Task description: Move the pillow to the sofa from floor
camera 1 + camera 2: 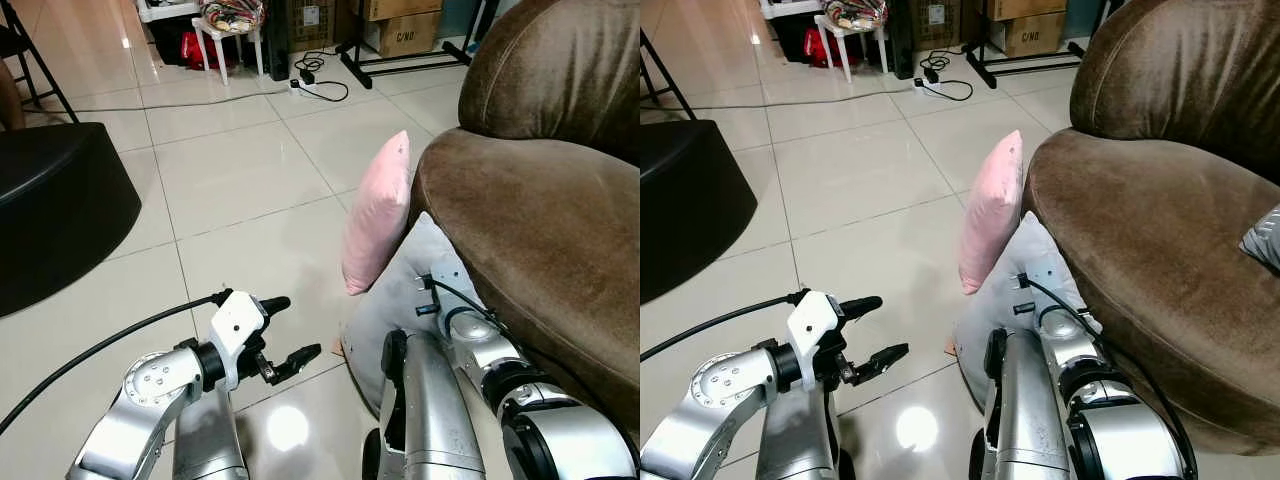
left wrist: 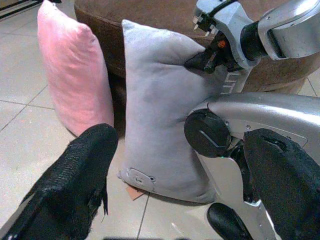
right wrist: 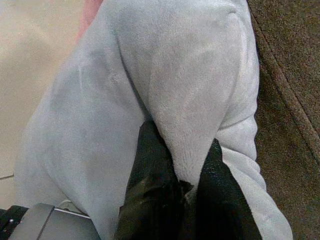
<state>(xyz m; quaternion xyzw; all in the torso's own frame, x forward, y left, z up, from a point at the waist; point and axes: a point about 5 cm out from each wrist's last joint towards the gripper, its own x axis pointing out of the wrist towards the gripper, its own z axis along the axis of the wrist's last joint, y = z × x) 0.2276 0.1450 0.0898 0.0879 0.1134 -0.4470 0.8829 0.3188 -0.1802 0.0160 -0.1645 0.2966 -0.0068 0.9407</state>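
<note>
A grey pillow [image 1: 400,285] stands on the tiled floor, leaning against the front of the brown sofa [image 1: 530,220]. My right gripper [image 3: 181,145] is shut on a fold of fabric near the grey pillow's [image 3: 175,75] upper edge. A pink pillow [image 1: 378,215] stands on its edge just beyond it, also leaning on the sofa. My left gripper [image 1: 295,328] hangs open above the floor, left of the two pillows, with nothing between its fingers; in its wrist view it faces the grey pillow [image 2: 160,100] and the pink pillow [image 2: 70,75].
A black rounded seat [image 1: 50,200] sits on the floor at the left. Farther back lie a power strip with cables [image 1: 310,85], a white stool [image 1: 225,40], cardboard boxes [image 1: 400,30] and a black stand's feet [image 1: 400,62]. Open tile lies between.
</note>
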